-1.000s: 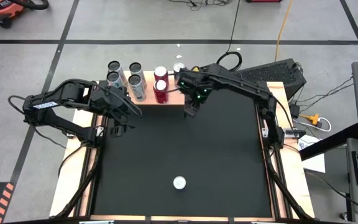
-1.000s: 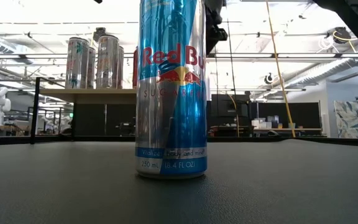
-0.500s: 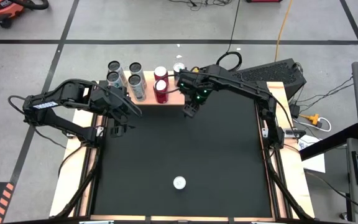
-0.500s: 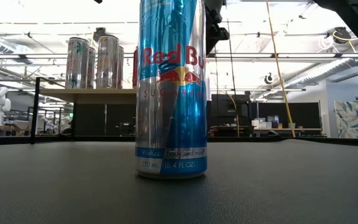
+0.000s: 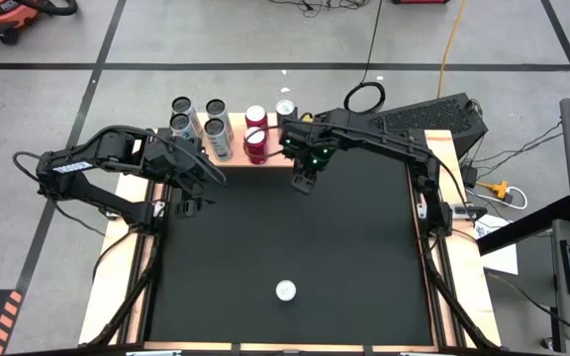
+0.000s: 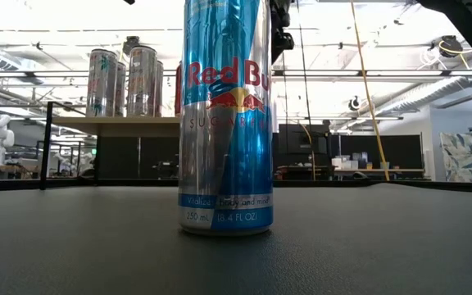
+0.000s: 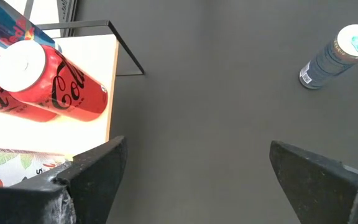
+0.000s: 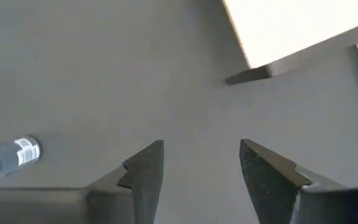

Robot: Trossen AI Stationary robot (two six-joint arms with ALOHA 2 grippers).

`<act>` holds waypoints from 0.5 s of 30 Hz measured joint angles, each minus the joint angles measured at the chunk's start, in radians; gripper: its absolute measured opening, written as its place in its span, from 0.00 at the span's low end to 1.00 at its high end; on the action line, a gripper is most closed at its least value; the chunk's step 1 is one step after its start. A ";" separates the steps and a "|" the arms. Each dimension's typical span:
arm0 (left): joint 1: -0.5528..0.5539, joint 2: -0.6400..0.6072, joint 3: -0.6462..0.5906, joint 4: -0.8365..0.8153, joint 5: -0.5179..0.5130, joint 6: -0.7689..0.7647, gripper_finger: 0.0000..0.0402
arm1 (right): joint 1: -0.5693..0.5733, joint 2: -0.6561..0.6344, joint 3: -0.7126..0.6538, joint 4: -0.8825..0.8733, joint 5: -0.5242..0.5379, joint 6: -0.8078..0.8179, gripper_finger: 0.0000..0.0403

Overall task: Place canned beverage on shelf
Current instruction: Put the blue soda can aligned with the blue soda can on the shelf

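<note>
Shelf (image 5: 236,148) is carrying approx six cans at desk's (image 5: 364,247) far edge. One can (image 5: 285,291) is standing near front, w/ my right fingers (image 5: 304,182) hovering open, empty, beside shelf. Left fingers (image 5: 209,170) are idling wide open.

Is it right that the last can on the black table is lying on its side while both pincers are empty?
Not quite: the can on the black table stands upright, as the low view shows. Both the left pincer and the right pincer are indeed empty.
</note>
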 joint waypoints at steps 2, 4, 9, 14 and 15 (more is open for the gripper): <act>0.000 0.000 0.000 0.000 0.000 0.000 0.97 | 0.014 0.007 0.000 0.001 0.000 -0.007 0.52; 0.000 0.000 0.000 0.000 0.000 0.000 0.97 | 0.027 0.014 0.000 -0.009 0.000 -0.021 0.58; 0.000 0.000 0.000 0.000 0.000 0.000 0.97 | 0.077 0.041 -0.001 -0.027 0.004 -0.025 0.76; 0.000 0.000 0.000 0.000 0.000 0.000 0.97 | 0.148 0.056 -0.001 -0.031 0.000 -0.010 0.93; 0.000 0.000 0.000 0.000 0.000 0.000 0.97 | 0.162 0.056 -0.001 -0.031 -0.001 0.012 0.95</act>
